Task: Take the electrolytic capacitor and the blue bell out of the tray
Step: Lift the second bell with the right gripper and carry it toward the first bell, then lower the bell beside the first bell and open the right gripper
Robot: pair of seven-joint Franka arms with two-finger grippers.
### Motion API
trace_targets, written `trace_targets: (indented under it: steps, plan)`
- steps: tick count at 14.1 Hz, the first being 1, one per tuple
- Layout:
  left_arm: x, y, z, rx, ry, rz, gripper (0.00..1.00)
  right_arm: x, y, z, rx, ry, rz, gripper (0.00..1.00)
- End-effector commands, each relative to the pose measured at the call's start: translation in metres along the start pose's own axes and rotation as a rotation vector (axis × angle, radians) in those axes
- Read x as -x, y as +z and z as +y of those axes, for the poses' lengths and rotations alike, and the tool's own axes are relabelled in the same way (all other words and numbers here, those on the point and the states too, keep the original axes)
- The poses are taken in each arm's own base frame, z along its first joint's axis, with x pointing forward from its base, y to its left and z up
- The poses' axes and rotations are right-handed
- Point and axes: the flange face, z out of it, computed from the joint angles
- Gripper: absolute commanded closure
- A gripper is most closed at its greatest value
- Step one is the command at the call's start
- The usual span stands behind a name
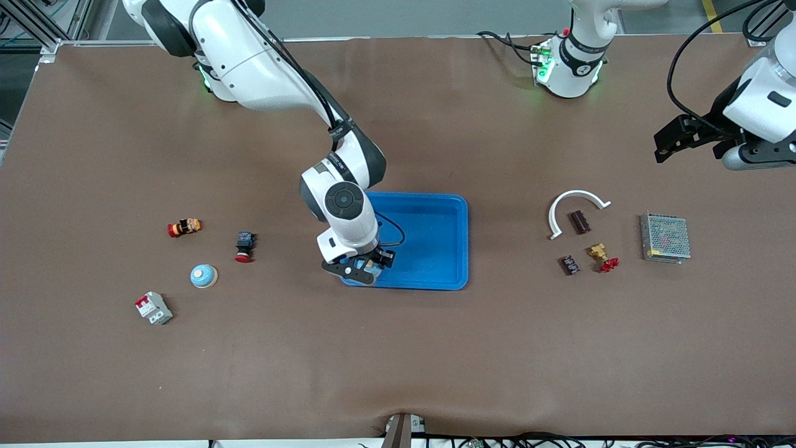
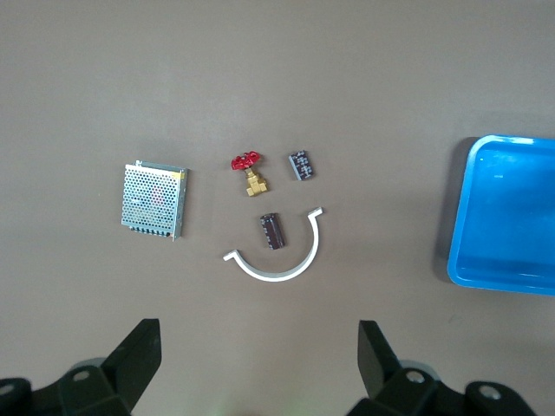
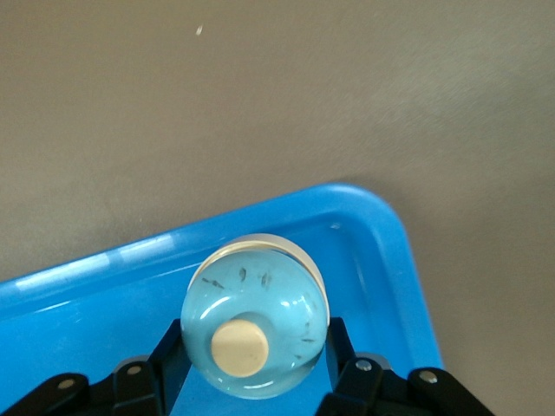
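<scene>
R arm reaches down to centre of front view. Right end effector (image 1: 365, 269) sits at the tray (image 1: 435, 214) corner nearest the cam, twd R arm's end of table. Fingers (image 3: 345, 368) pressed in on a bell (image 3: 254, 316), pinching it at the sides. Bell = pale blue dome w/ cream knob on top, held inside the tray corner, just above or on the floor; can't tell if it touches. Tray is blue, nothing else seen in it.

L arm waits, upper corner of front view at L arm's end. Left end effector (image 2: 257, 351) hangs over bare table (image 1: 398, 348), fingers spread wide, holding nothing.

Below it in the L wrist view, a cluster at L arm's end of table: white arc (image 1: 578, 208), ribbed dark part (image 1: 579, 221) inside the arc's curve, dotted dark part (image 1: 569, 265) nearer the cam, brass valve (image 1: 602, 255) w/ red handle just beside the dotted part, mesh box (image 1: 665, 238) closest to the table end. All apart from each other, none touching. Can't tell which dark part is the capacitor.

R arm's end, mid-lower part of front view: 2nd bell (image 1: 203, 276) upright on table, grey/red breaker (image 1: 153, 307) nearer the cam, two red-capped buttons (image 1: 184, 228) (image 1: 244, 246) farther from the cam than the 2nd bell. All well apart from the tray.
</scene>
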Motion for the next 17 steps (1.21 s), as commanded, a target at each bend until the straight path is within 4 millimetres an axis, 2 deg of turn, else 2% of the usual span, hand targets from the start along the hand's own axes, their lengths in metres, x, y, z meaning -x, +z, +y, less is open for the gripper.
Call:
trace_targets:
  steps: [1,2,4,5,6,8,11,14,17]
  plan:
    - [0.000,-0.005,-0.003,0.018,0.000,-0.009,0.00,-0.023,-0.026,0.013,0.014,-0.051,-0.008,0.46]
    - [0.001,-0.004,-0.004,0.016,0.000,-0.013,0.00,-0.030,-0.034,0.017,0.008,-0.069,-0.005,0.46]
    - [0.000,-0.004,-0.008,0.016,-0.006,-0.013,0.00,-0.050,-0.039,0.036,0.031,-0.104,-0.020,0.46]
    - [0.000,-0.004,-0.009,0.016,-0.006,-0.013,0.00,-0.060,-0.049,0.045,0.031,-0.132,-0.017,0.46]
    - [0.000,-0.004,-0.010,0.016,-0.006,-0.013,0.00,-0.074,-0.059,0.058,0.035,-0.150,-0.020,0.46]
    - [-0.001,-0.004,-0.011,0.016,-0.007,-0.013,0.00,-0.096,-0.063,0.082,0.061,-0.221,-0.046,0.46]
    - [-0.001,-0.004,-0.014,0.017,-0.012,-0.014,0.00,-0.140,-0.084,0.117,0.034,-0.300,-0.022,0.46]
    - [-0.001,-0.004,-0.014,0.015,-0.011,-0.013,0.00,-0.165,-0.083,0.147,0.036,-0.381,-0.025,0.46]
    - [-0.001,-0.004,-0.014,0.014,-0.011,-0.013,0.00,-0.196,-0.077,0.191,0.035,-0.535,-0.028,0.46]
